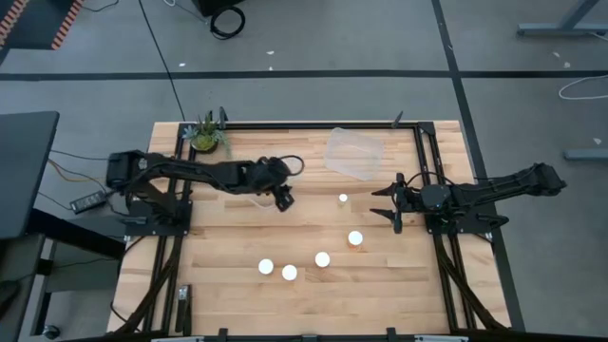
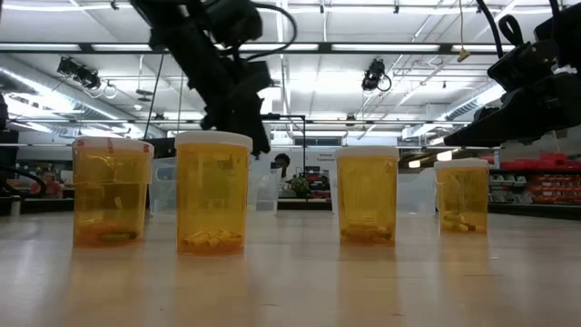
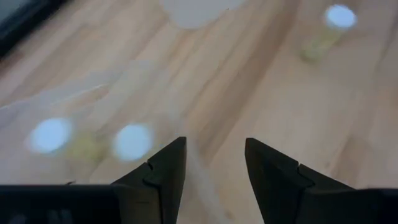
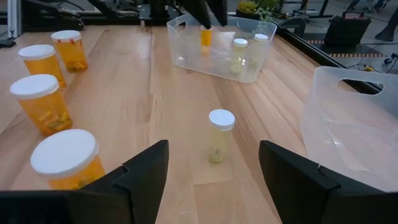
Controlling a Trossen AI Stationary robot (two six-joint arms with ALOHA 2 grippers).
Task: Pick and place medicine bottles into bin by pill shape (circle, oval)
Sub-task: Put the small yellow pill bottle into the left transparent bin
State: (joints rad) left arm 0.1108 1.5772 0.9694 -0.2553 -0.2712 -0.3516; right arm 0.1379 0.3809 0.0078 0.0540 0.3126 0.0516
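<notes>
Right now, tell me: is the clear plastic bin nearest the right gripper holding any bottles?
No, the clear plastic bin beside the right gripper shows only bare walls and floor.

A lab: ceiling strip lights (image 2: 381,47), equipment shelves (image 2: 536,182), grey concrete floor (image 1: 313,38).

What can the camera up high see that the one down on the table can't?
Only the high view shows the small bottle standing apart and the whole table.

Only the low view shows the pills lying inside the amber bottles and the room behind.

Both show the four big bottles and both arms: left gripper and right gripper are open.
</notes>
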